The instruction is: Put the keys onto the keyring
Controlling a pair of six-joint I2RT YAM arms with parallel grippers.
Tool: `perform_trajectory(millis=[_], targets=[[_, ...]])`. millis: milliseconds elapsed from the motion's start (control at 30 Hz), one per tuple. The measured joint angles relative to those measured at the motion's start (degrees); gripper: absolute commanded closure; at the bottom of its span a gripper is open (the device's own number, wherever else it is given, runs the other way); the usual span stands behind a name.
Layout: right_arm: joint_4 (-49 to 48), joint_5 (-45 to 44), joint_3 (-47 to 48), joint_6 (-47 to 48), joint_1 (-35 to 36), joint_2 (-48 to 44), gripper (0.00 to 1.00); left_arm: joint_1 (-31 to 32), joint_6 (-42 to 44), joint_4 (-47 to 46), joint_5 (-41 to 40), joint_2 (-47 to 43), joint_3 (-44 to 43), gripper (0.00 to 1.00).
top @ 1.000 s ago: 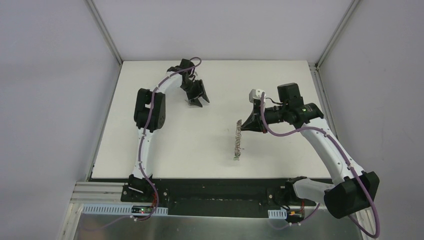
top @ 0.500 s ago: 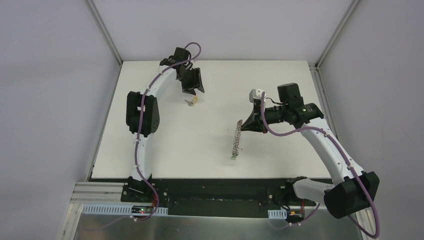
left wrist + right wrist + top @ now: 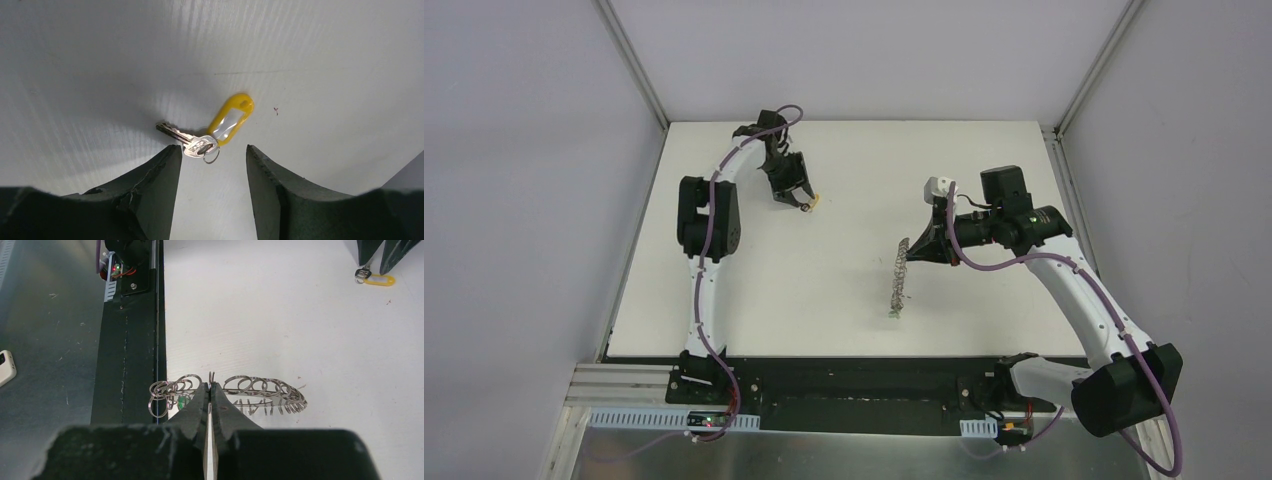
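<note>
While right gripper (image 3: 210,386) clenches wire-looped keyring (image 3: 260,386), left gripper (image 3: 212,149) spread over yellow-tagged silver key (image 3: 195,147).

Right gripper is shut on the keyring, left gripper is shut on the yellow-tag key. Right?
Not quite. The left gripper is open, not shut on the key. The left wrist view shows the key lying on the table by the spread fingertips, ungripped. The rest holds: the right gripper is shut on the keyring.
</note>
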State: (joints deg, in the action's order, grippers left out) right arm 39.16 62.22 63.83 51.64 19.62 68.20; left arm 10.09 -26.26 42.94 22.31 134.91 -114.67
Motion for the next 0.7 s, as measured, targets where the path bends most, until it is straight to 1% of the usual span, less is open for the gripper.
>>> perform_trajectory(millis=[333,467,567,700], targets=[[0.0,0.0,0.0,-0.2,0.0,0.0,1.0,1.1,-2.7,1.7,1.8,0.1,-0.1,0.48],[0.0,0.2,0.0,-0.5,-0.2,0.0,1.0,1.6,-4.1,2.4,2.7,1.1,-2.0,0.48],[-0.5,0.5,0.0,-0.9,-0.7,0.0,1.0,1.9,-4.7,2.4,2.8,1.2,-2.2,0.53],[-1.0,1.3,0.0,-1.5,-1.2,0.0,1.0,2.3,-4.9,2.6,2.8,1.2,-2.2,0.55]])
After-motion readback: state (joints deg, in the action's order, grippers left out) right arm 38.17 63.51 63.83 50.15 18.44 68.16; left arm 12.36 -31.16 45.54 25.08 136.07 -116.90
